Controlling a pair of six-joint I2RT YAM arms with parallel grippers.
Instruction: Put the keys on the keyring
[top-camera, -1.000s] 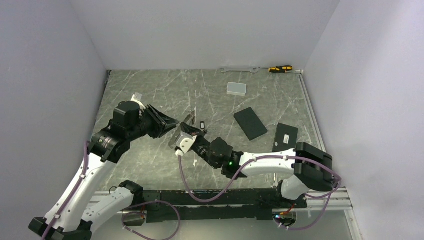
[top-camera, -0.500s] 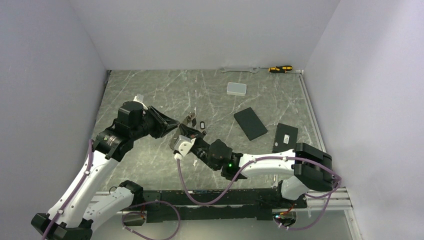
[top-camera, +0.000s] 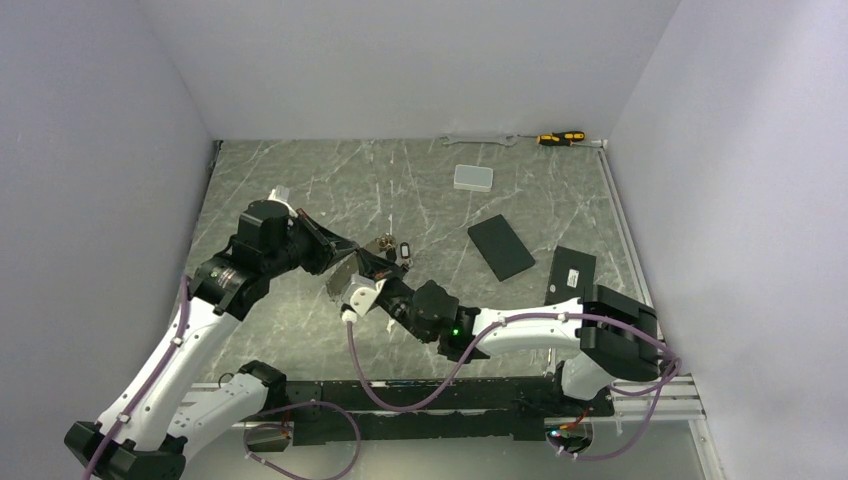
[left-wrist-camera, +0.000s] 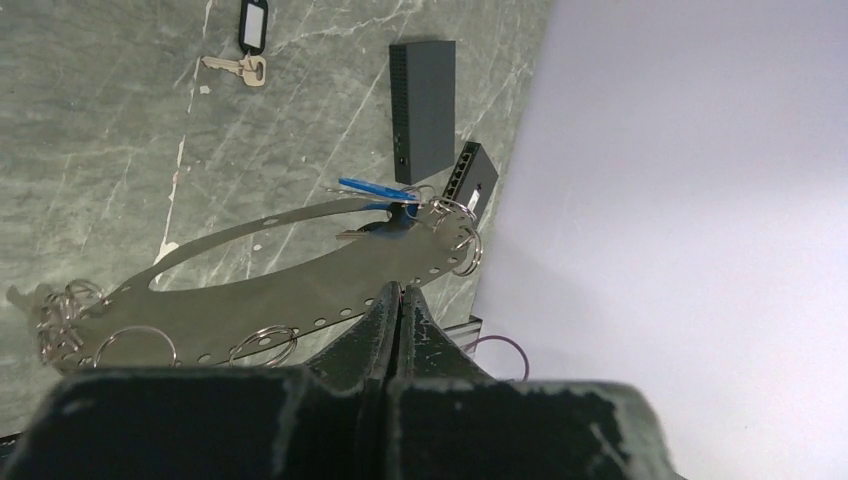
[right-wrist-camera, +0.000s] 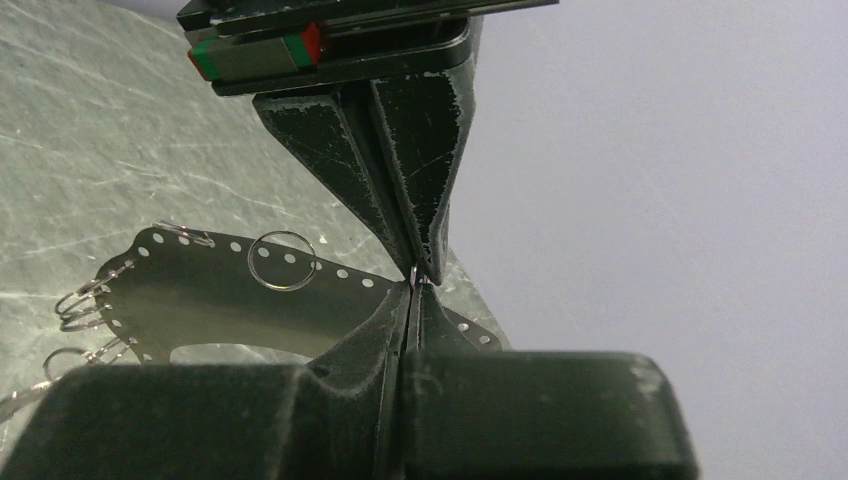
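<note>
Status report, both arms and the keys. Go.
Both shut: left end effector on keyring, right end effector at same rim. On it: blue-tagged key. Loose on table: black-tagged key.

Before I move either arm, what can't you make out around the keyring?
- Left wrist: the left gripper covers the keyring's near rim.
- Right wrist: the blue-tagged key is out of frame; the right gripper hides what it pinches.
- Top external: both grippers crowd the grasp; detail too small.

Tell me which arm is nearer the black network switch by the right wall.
Right. The right arm has its shoulder right beside the network switch, on the switch's near side. The left arm is far off on the opposite, left side.
</note>
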